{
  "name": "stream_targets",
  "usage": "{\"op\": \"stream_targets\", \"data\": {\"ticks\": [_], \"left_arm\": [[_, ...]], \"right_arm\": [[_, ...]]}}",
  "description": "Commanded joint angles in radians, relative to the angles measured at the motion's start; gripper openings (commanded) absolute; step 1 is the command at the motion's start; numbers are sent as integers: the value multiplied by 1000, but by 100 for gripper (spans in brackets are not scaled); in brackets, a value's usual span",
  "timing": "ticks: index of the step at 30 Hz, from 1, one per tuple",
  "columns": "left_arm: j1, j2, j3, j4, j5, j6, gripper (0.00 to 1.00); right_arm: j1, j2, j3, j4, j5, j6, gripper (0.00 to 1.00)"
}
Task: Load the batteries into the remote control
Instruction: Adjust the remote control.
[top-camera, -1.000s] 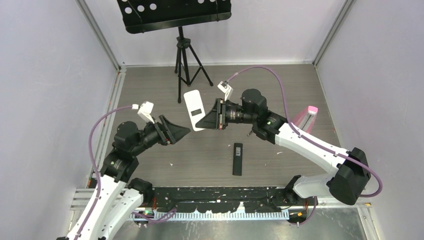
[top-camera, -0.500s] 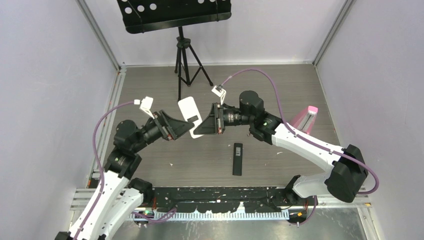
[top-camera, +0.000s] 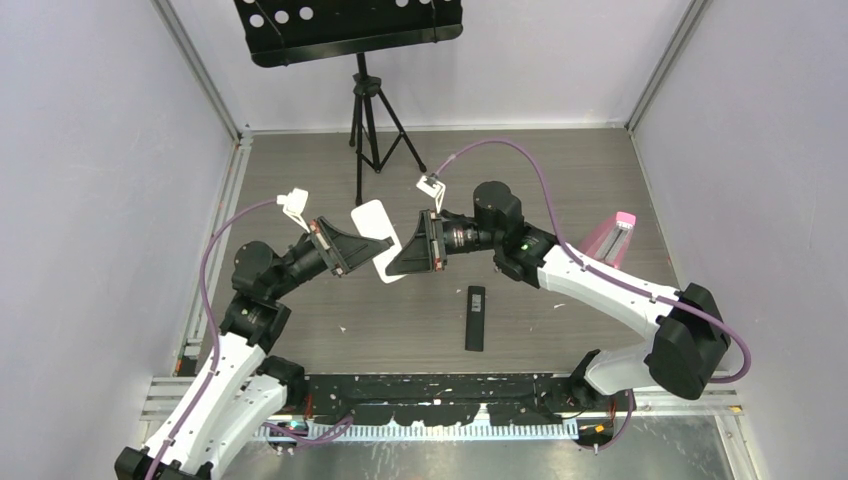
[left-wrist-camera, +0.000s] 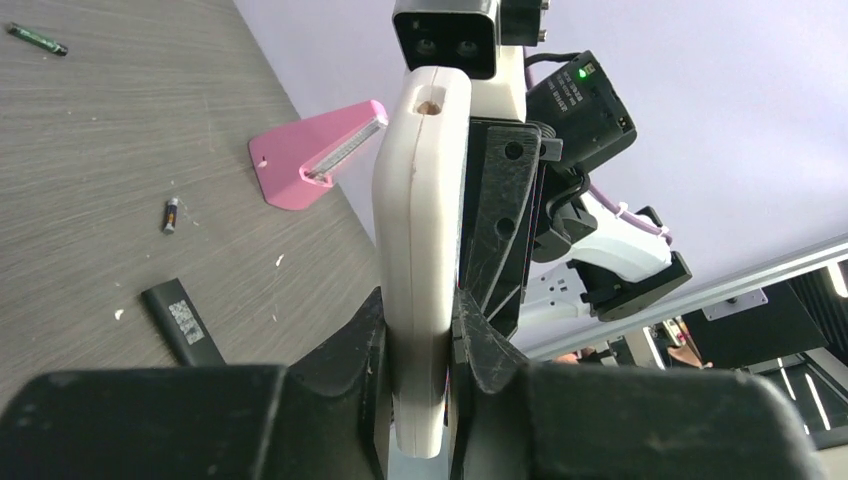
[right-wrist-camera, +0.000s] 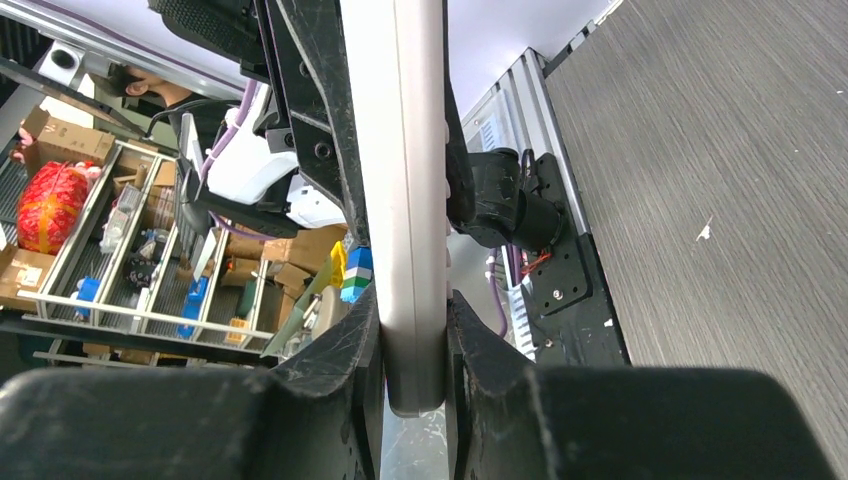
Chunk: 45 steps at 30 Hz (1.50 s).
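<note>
The white remote (left-wrist-camera: 420, 220) is aloft, edge-on; green battery (left-wrist-camera: 35, 39) and dark battery (left-wrist-camera: 170, 214) lie apart.

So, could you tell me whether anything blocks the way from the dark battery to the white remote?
Nothing visible does: the dark battery lies exposed on the table, but left tool and right tool both grip the white remote.

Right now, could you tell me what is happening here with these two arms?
Both arms hold one white plastic remote control in the air between them: the left gripper and the right gripper are each shut on it. A slim black remote control lies flat on the grey wooden table, untouched. A thin green battery and a short dark battery lie loose on the table, not yet picked up.
</note>
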<state>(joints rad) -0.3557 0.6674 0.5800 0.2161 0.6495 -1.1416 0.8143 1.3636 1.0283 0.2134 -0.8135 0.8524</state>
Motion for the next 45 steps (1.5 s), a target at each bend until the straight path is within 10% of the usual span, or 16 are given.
{"op": "stream_targets", "data": {"ticks": [1, 23, 32, 45], "left_arm": [[-2, -10, -33, 96, 35, -13, 0], [-2, -82, -57, 175, 150, -157, 0], [-2, -79, -57, 95, 19, -90, 0], [0, -34, -32, 109, -2, -24, 0]], "right_arm": [[8, 15, 25, 8, 100, 17, 0], [-73, 93, -67, 31, 482, 342, 14], [-78, 85, -146, 401, 206, 301, 25], [-96, 1, -132, 182, 51, 66, 69]]}}
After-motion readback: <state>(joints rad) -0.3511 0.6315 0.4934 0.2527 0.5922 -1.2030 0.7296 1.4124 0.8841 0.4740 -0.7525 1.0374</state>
